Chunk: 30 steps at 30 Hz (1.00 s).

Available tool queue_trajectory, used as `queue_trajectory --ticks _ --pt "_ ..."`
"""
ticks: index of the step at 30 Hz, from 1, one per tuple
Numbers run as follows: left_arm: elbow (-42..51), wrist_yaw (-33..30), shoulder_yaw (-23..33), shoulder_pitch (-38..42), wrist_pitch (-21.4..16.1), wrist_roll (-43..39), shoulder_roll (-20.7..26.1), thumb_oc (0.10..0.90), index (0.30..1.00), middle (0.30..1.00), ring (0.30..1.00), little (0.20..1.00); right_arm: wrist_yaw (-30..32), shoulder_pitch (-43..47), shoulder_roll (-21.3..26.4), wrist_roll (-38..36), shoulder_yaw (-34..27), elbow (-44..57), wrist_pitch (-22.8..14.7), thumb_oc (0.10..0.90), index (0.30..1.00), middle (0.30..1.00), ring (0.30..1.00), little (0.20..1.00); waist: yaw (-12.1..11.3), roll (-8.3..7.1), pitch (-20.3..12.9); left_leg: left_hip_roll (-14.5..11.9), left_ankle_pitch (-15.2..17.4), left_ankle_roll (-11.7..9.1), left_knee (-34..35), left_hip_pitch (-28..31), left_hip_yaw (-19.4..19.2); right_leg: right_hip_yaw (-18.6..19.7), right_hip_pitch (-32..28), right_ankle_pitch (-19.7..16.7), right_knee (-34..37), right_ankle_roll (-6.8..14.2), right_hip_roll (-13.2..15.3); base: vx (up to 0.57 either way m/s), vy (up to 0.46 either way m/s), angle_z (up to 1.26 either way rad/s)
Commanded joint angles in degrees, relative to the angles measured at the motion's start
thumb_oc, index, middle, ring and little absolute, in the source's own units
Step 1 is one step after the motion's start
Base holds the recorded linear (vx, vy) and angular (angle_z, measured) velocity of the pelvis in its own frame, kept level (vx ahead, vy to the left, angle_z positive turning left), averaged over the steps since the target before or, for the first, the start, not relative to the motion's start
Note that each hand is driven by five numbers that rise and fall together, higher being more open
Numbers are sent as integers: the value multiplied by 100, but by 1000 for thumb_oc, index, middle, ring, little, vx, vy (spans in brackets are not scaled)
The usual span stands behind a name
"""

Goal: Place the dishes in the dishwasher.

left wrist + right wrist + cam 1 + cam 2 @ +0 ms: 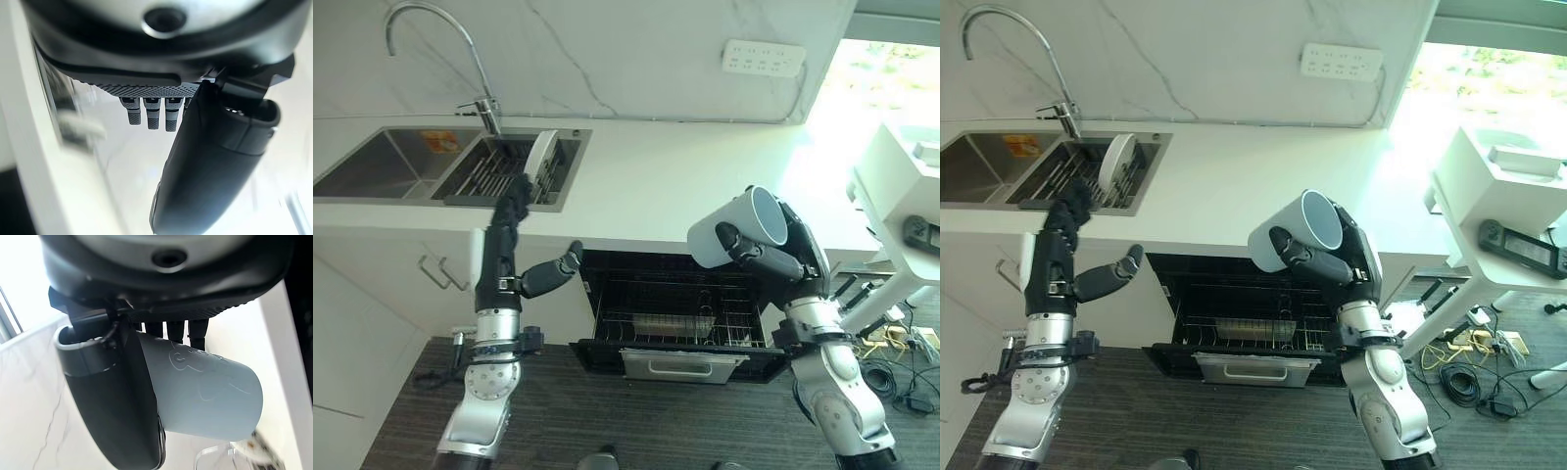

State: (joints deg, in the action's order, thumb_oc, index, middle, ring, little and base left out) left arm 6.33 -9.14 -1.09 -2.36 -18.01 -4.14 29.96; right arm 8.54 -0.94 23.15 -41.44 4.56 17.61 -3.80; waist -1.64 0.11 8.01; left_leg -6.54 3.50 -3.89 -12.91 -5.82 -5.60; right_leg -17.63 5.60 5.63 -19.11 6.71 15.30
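The right robot hand [773, 257] grips a white cup [736, 228] above the open dishwasher [677, 323]. The left robot hand [514, 240], fingers straight, is raised left of the dishwasher, below a plate [540, 154] racked in the sink [386, 162].

White cup [736, 228] tilted in right hand [773, 257]

My two head cameras look steeply down from above the worktop [656, 176], set side by side, so both take in the same stretch: the sink [382, 162] at my left, the wall socket [1340, 62], the open dishwasher [675, 313] below the worktop edge, and both arms. The right eye sees further toward the window side. My left wrist camera looks along the left hand [210, 161] from very close, worktop beyond. My right wrist camera faces along the right hand [117, 401], tight against the cup [205, 391].
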Motion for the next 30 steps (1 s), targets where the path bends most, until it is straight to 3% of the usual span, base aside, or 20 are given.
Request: queue_trajectory --ticks 1,4,9,19,30 --pt "797 844 -28 417 -86 -113 446 800 900 900 900 900 -251 535 150 805 -532 638 -695 400 300 300 300 300 64 8 -186 -135 894 62 -428 310 -73 234 -124 90 192 278 -17 -40 -6 -13" --pt "890 1567 -137 424 304 -138 697 800 900 900 900 900 -170 492 403 1434 -621 663 -733 400 300 300 300 300 140 52 -165 -157 887 57 -428 317 -117 312 -74 66 192 298 -41 -22 5 -15" --pt "886 2491 -478 579 943 54 1361 800 900 900 900 900 -146 517 855 1213 -644 555 -623 400 300 300 300 300 257 143 -137 -203 854 47 -428 321 -211 415 -5 33 192 323 -73 -29 10 -17" --pt "724 3528 -1006 1047 2177 27 1598 800 900 900 900 900 -160 540 1010 1065 -588 510 -654 400 300 300 300 300 396 209 -157 -237 847 62 -428 338 -337 504 41 22 192 347 -108 -8 4 -4" --pt "-140 3374 -1562 1461 2438 629 1321 800 900 900 900 900 -227 713 967 1113 -348 358 -672 400 300 300 300 300 475 187 -179 -266 863 77 -428 395 -442 609 31 42 192 326 -179 6 1 -8"
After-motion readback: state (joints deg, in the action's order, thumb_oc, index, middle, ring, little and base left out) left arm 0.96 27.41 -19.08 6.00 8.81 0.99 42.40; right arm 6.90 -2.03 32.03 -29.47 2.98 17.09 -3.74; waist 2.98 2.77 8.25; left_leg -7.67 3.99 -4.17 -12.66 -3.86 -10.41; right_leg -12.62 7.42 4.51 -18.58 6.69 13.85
